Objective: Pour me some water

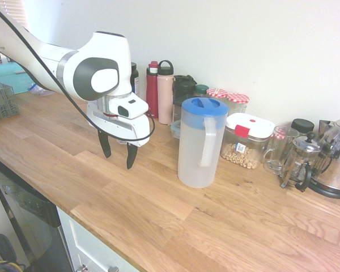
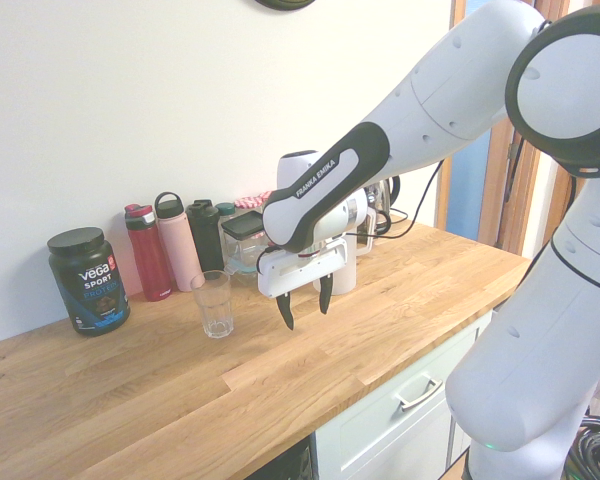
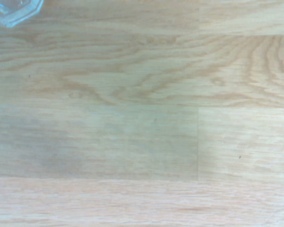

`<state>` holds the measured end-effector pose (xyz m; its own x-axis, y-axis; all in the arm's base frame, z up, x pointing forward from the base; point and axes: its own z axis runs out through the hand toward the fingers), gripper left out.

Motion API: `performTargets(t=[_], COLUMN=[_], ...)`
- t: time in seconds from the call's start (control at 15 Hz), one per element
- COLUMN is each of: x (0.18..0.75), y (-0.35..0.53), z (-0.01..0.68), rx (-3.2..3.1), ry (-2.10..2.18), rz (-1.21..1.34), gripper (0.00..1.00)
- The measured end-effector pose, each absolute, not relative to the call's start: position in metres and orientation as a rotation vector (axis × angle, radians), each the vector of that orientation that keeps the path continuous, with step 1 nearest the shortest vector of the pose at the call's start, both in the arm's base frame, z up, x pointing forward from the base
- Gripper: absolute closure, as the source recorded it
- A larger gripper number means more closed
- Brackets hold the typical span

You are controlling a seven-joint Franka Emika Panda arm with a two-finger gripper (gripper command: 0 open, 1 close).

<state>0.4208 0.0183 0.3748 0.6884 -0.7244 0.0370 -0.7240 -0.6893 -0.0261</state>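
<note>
One pitcher (image 1: 197, 150) of frosted plastic, with one round blue lid (image 1: 204, 106) and one side handle (image 1: 208, 141), stands on the wooden counter (image 1: 130, 198); one gripper (image 1: 118, 158) hangs above the same counter, its two dark fingers spread and nothing between them; one clear drinking glass (image 2: 214, 304) stands near two bottles, one red (image 2: 148, 253) and one pink (image 2: 179, 243); one black tub (image 2: 89, 281) stands at the other side of the glass from the pitcher.

Beside the pitcher is one white-lidded container (image 1: 245, 141) of nuts; two red-and-white checked lids (image 1: 226, 95) show behind; past the container come one glass mug (image 1: 279, 149) and one French press (image 1: 300, 161), one of each.

The pitcher is upright, its long axis vertical; its handle faces the first exterior camera, turned a little toward the white-lidded container; in the wrist view, only the glass's faceted base shows, at a corner, over bare wood grain.
</note>
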Motion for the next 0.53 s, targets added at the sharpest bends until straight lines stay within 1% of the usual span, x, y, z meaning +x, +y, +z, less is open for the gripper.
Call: performTargets(t=[0.13,0.27,0.4,0.53], x=[0.421,0.424,0.423,0.413], y=[0.017,0.018,0.017,0.01], z=[0.375,0.389,0.421,0.461], rx=[-2.877,-2.877,-2.901,-2.972], ry=[1.238,1.231,1.169,1.019], rz=[-0.066,-0.079,-0.102,-0.111], gripper=[0.0,0.0,0.0,0.0])
